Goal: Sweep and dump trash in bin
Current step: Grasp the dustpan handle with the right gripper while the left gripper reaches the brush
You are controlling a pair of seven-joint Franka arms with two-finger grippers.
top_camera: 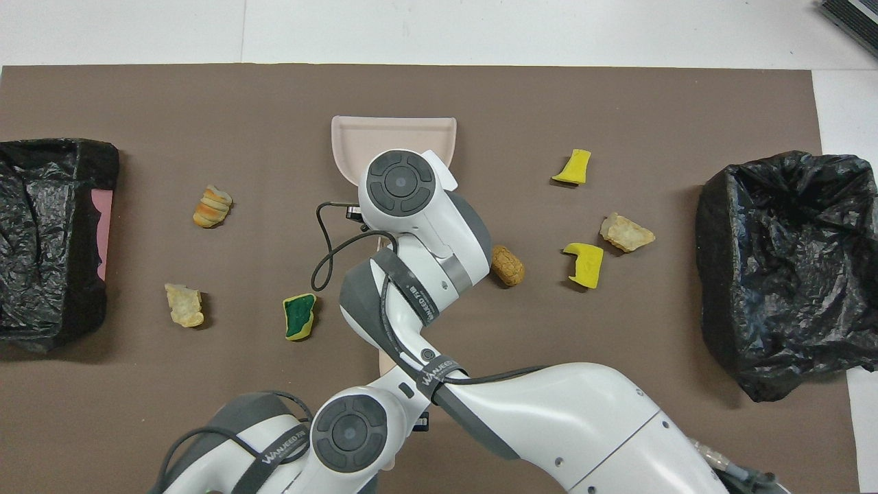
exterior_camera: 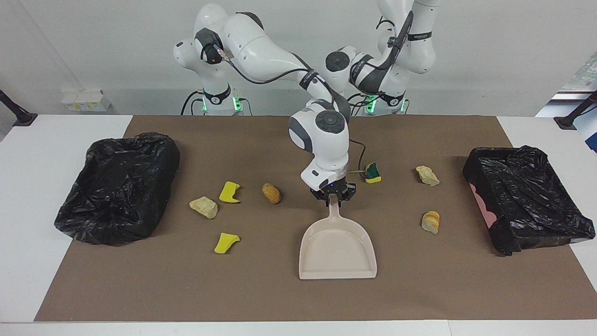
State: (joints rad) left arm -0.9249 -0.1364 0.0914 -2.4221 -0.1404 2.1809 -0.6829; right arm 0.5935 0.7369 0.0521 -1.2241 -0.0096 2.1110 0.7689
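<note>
Seven scraps of trash lie loose on the brown paper-covered worktop (exterior_camera: 280, 298), none swept yet, so I judge I'm at the tool pick-up step. My right gripper (exterior_camera: 334, 196) is pinching the handle of the pale beige smooth plastic dustpan (exterior_camera: 336, 252), whose flat scoop rests on the worktop, mouth away from the robots. Left arm reaches in beside the right arm; its gripper, mostly hidden, is closed on a pale brush handle. Toward the right arm's end: two bright yellow notched sponge pieces (exterior_camera: 229, 192) (exterior_camera: 225, 242), a pale beige rough foam chunk (exterior_camera: 204, 207), a brown oval bread-like lump (exterior_camera: 271, 193). Toward the left arm's end: a green-topped yellow sponge (exterior_camera: 372, 172), a second beige foam chunk (exterior_camera: 427, 175), a striped bread-like lump (exterior_camera: 430, 222). Crinkly black-bagged bins (exterior_camera: 119, 186) (exterior_camera: 527, 196) sit at both ends. Next I'd need the brush, which my left gripper holds, or to scoop scraps with the pan lip; soft sponges should slide easily.
</note>
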